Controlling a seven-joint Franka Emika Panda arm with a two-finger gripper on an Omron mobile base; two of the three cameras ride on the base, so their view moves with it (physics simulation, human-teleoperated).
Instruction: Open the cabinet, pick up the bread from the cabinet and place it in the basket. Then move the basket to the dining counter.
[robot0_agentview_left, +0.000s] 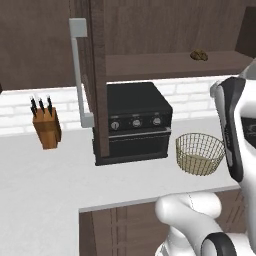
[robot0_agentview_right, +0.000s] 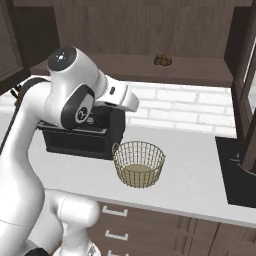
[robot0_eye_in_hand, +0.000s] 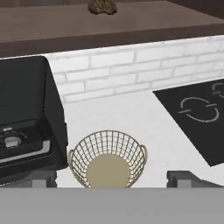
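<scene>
A: White worktop (robot0_agentview_left: 45, 190) with a pale brick wall behind it, dark wood above. The cabinet (robot0_agentview_left: 165, 30) is open: in the left base view one door (robot0_agentview_left: 95, 75) swings out toward us, edge on, with its long grey handle (robot0_agentview_left: 79, 75) facing left.

B: And the bread (robot0_agentview_right: 162, 60)?

A: On the brown shelf (robot0_agentview_right: 200, 70) inside, a small mottled lump sitting alone, up and to the right of the basket. In the hand view it pokes in at the very top edge (robot0_eye_in_hand: 102, 6).

B: Where's the basket (robot0_agentview_right: 139, 163)?

A: On the worktop, upright, just to the right of the black oven (robot0_agentview_left: 135, 122), close to it but apart. Tan wire mesh, with nothing in it but its flat solid bottom.

B: The gripper (robot0_eye_in_hand: 111, 178)?

A: Spread wide, grasping nothing. The hand view shows its two dark fingertips (robot0_eye_in_hand: 183, 178) far apart at the bottom, with the basket sitting low between them. Whether it's right over the basket, I cannot tell.

B: Anything else around?

A: A wooden knife block (robot0_agentview_left: 47, 127) with black handles stands left of the oven, well apart from it. On the right, a black cooktop (robot0_eye_in_hand: 197, 118) is set into the worktop, its ring marks showing in the hand view.

B: And the arm (robot0_agentview_right: 70, 95)?

A: Big white elbow in front of the oven in the right base view, hiding part of it.
</scene>
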